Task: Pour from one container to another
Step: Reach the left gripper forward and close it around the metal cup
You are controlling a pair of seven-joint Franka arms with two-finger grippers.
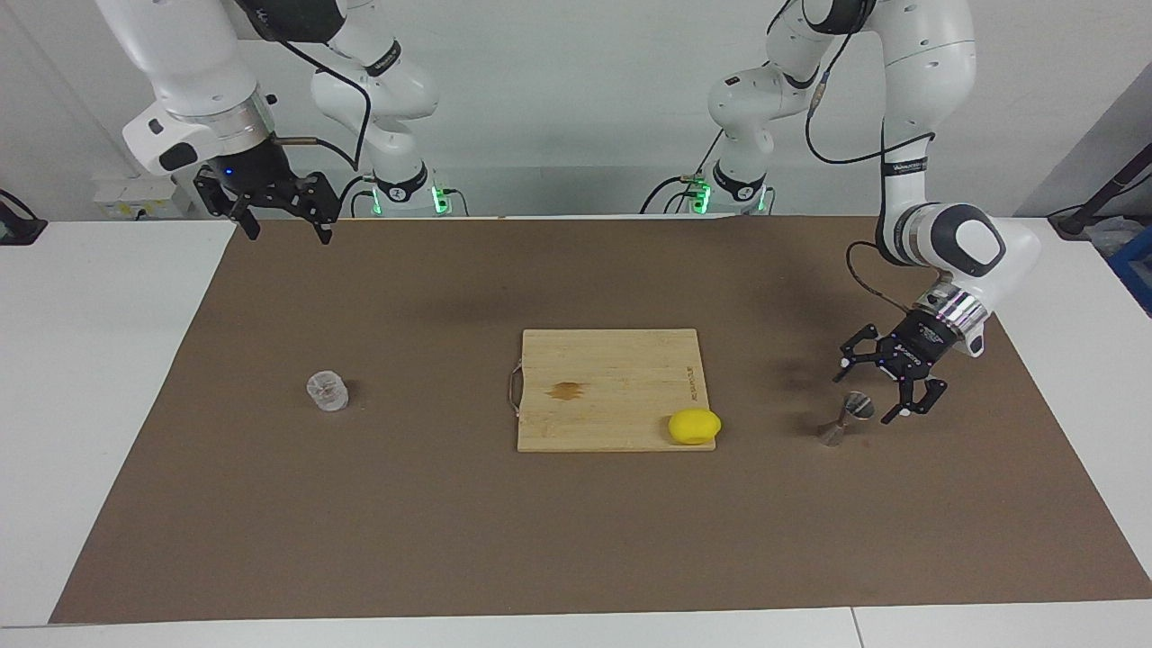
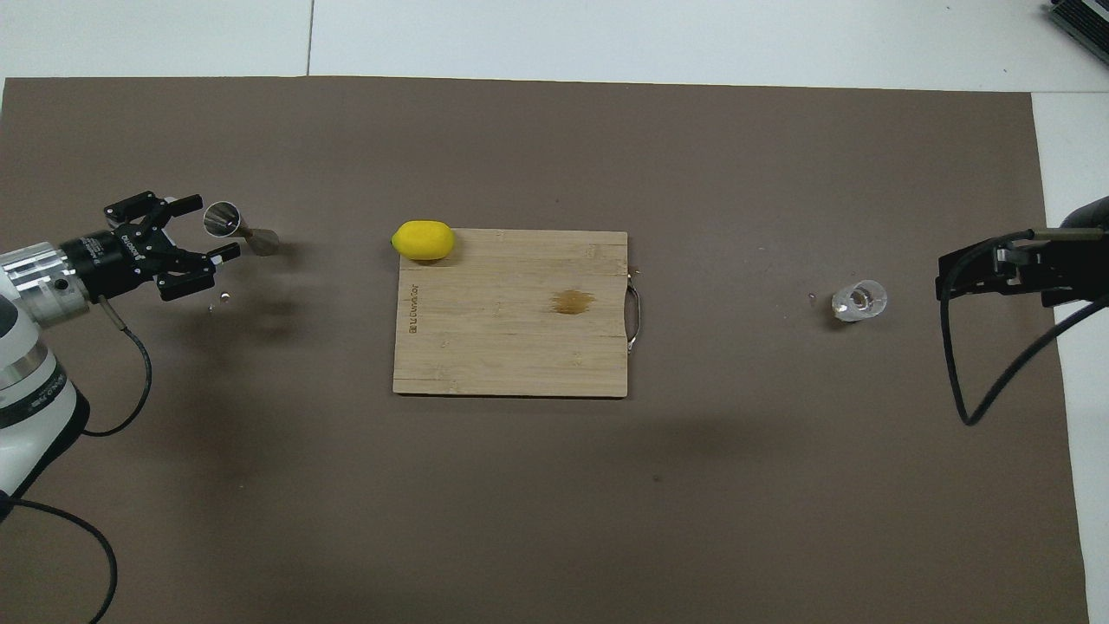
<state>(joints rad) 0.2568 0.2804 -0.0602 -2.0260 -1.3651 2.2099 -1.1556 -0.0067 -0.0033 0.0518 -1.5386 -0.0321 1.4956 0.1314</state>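
A small silver hourglass-shaped jigger (image 1: pixel 844 421) (image 2: pixel 234 225) stands on the brown mat at the left arm's end of the table. My left gripper (image 1: pixel 866 397) (image 2: pixel 212 227) is low and open, with a finger on either side of the jigger's upper cone. I cannot tell whether it touches the metal. The clear ribbed glass cup (image 1: pixel 327 391) (image 2: pixel 859 300) stands alone on the mat at the right arm's end. My right gripper (image 1: pixel 288 234) (image 2: pixel 979 273) waits open, raised over that end of the mat.
A wooden cutting board (image 1: pixel 612 360) (image 2: pixel 511 347) with a brown stain lies mid-table. A yellow lemon (image 1: pixel 694 426) (image 2: pixel 423 240) rests on the board's corner closest to the jigger. A few tiny specks (image 2: pixel 223 297) lie on the mat beside the left gripper.
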